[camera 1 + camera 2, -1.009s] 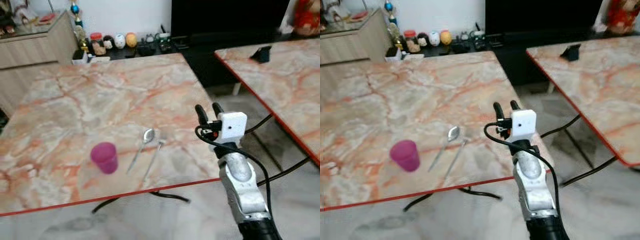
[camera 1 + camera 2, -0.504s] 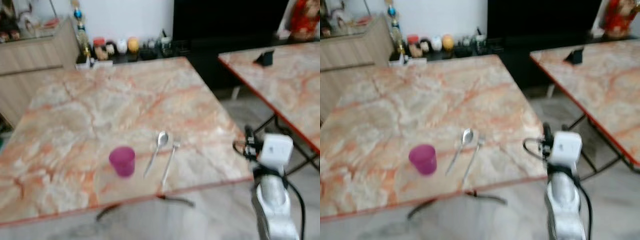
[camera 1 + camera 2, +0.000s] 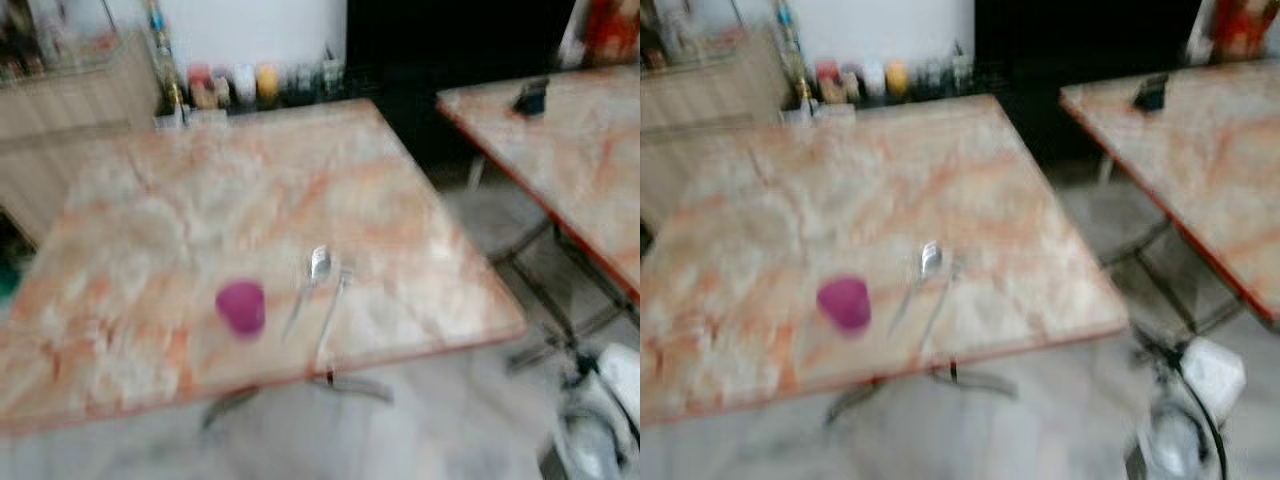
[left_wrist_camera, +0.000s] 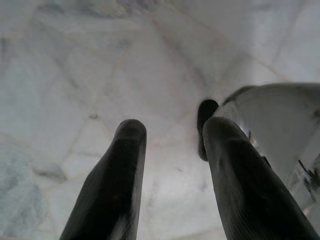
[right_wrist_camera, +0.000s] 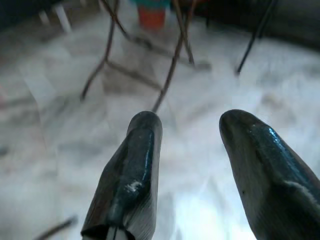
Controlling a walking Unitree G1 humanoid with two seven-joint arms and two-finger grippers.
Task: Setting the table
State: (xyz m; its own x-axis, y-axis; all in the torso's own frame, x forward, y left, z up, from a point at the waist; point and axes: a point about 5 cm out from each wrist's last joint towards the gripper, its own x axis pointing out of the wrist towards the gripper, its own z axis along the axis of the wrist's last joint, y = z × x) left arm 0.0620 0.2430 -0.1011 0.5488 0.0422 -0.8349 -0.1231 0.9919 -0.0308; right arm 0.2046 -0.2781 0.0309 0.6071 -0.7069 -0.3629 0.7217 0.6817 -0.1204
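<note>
Likely light, rigid, slippery: spoon (image 3: 316,272) and fork (image 3: 333,310), best grasped mid-handle; left gripper (image 4: 172,150) and right gripper (image 5: 192,135) both spread, empty.

A small pink cup (image 3: 241,306) stands upright on the marble table (image 3: 150,220), near the table's front edge. Just beside the cup, on the side away from the table's left end, a silver spoon (image 3: 309,278) lies flat with its round end pointing to the far side. A silver fork (image 3: 332,308) lies right next to the spoon, lined up the same way.
</note>
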